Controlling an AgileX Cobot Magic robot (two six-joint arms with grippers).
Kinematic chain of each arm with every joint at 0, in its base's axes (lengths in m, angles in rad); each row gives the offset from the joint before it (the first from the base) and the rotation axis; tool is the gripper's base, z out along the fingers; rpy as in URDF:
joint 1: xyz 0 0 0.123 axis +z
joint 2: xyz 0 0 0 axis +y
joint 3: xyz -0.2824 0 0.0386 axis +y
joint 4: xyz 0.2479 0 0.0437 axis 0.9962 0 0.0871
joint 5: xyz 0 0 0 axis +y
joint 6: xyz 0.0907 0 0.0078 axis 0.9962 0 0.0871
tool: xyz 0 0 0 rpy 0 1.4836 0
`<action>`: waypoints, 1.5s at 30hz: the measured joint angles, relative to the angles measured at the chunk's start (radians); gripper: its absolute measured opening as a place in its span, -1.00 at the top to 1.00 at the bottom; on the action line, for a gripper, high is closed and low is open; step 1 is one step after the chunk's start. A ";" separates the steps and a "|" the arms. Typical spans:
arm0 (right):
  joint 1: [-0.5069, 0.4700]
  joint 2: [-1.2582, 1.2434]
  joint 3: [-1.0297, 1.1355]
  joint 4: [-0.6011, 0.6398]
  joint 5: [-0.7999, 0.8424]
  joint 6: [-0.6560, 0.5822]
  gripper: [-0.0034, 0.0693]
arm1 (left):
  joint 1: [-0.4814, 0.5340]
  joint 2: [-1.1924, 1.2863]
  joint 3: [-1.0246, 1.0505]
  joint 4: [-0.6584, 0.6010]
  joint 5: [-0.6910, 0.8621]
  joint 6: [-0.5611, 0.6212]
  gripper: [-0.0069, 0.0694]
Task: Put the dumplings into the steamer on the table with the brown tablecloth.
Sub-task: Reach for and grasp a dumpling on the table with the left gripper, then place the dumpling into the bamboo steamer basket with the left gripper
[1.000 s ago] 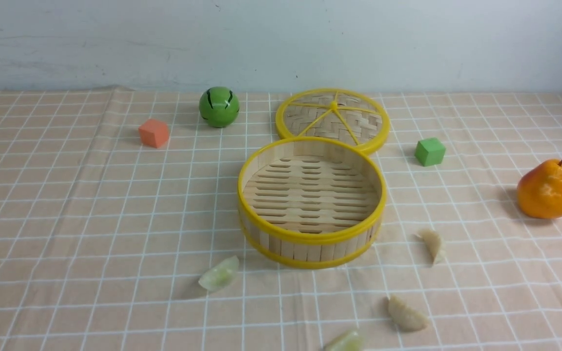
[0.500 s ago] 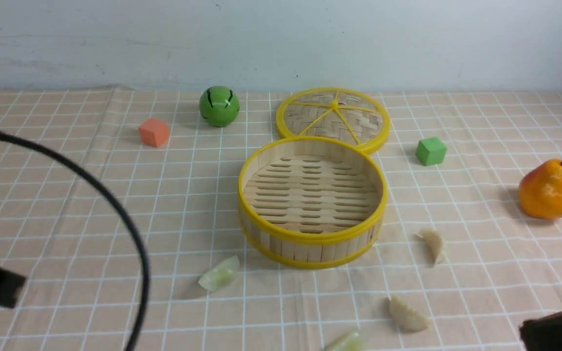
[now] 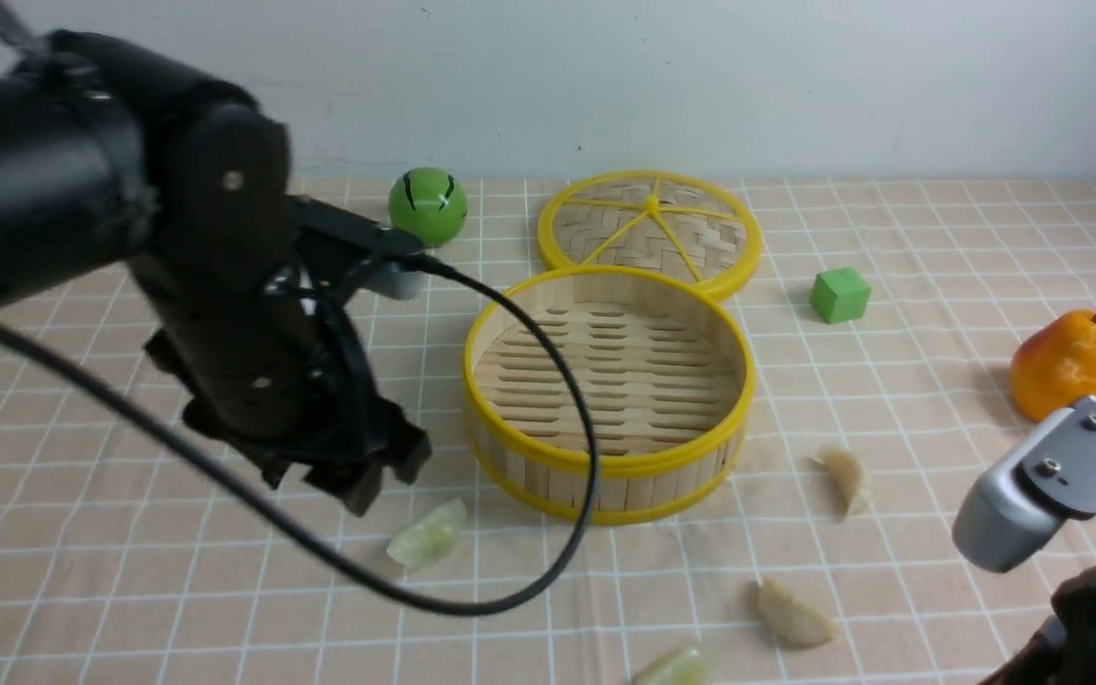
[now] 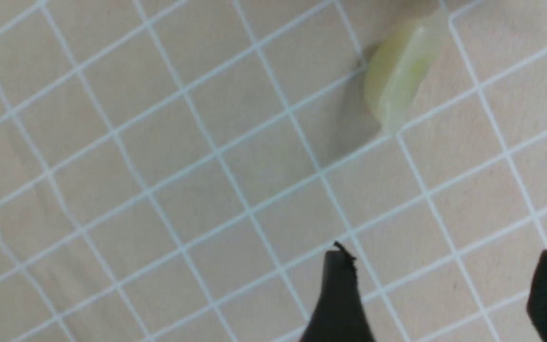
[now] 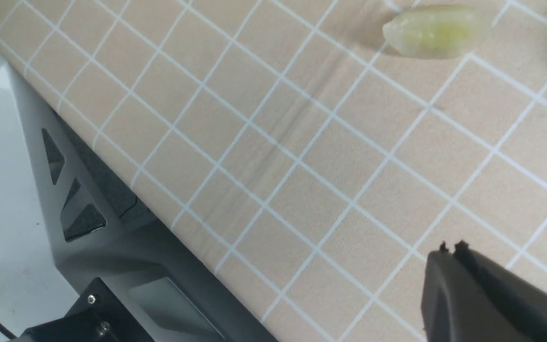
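My left gripper [image 4: 444, 280] has its 2 fingers spread well apart, with nothing between them. The left wrist view shows bare cloth there and a translucent pale green pleated dumpling [image 4: 401, 71] beyond the tips. In the front view that dumpling lies at about 4 o'clock from my left gripper, near but apart, on the white-gridded brown tablecloth [image 3: 177, 571]. I judge it the target, and my left arm is plainly the nearer of the 2.

Its long axis runs roughly from 8 to 2 o'clock, the 2 o'clock end towards the bamboo steamer [image 3: 608, 466]. I would shift towards 4 o'clock, then turn my wrist so the fingers close across that axis, on the crescent's flanks rather than its ends. Off line, they could tip it or push it against the steamer wall. From the dumpling, the steamer stands at between 1 and 2 o'clock, its slatted floor bare.

My right gripper [image 5: 451, 261] is pressed together with nothing in it. Seen from the steamer, the other 3 dumplings lie on the cloth too: a beige-white crescent [image 3: 846, 480] at about 4 o'clock, another beige-white crescent [image 3: 795, 614] at about 5, and a second pale green dumpling [image 3: 676, 666] near 6.
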 joint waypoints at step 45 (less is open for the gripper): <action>0.001 0.002 0.001 -0.003 -0.063 -0.001 0.87 | -0.015 0.513 -0.661 -0.053 -0.206 -0.172 0.17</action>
